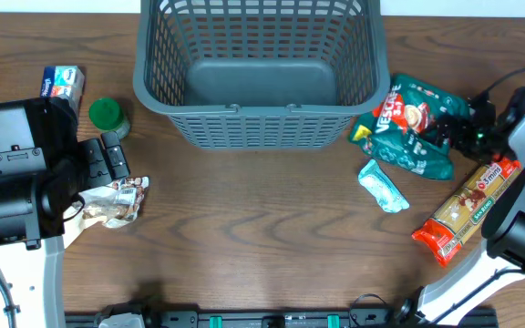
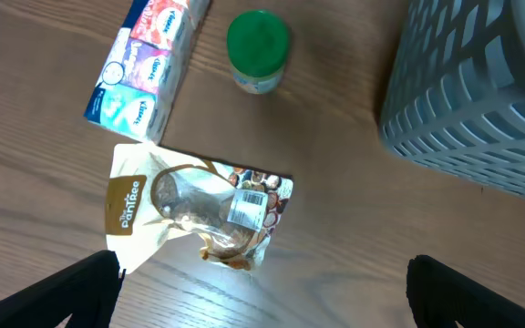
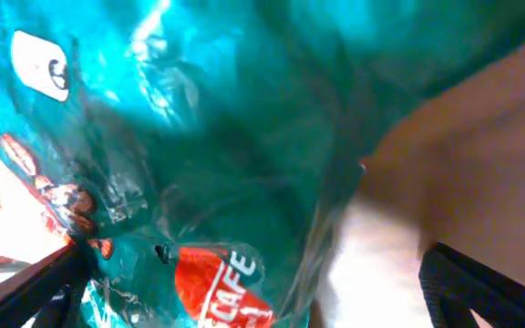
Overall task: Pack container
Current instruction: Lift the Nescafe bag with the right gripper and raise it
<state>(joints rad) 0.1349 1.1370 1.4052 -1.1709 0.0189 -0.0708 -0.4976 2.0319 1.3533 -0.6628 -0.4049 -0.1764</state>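
— Grey plastic container point(image 1: 258, 68): position to be entered?
— Logged ahead of the left gripper point(image 2: 262, 296) and off to its right, well apart. From the right gripper point(image 3: 262, 301) it is found beyond the teal coffee bag point(image 1: 413, 123).
— Left gripper, state and surroundings?
— Fingers are spread wide, with nothing pinched. A brown-and-white snack pouch point(image 2: 194, 214) is recorded just ahead of them, flat on the wooden table point(image 2: 335, 228). Farther ahead, a tissue pack point(image 2: 144, 64) is listed to the left and a green-lidded jar point(image 2: 258, 50) near it.
— Right gripper?
— Jaws are spread wide and held close over the teal coffee bag; contact cannot be told. A pale blue sachet point(image 1: 383, 187) is noted just beside the bag, ahead of the gripper and off to its left, and a red-and-orange pasta packet point(image 1: 468, 210) alongside the arm.
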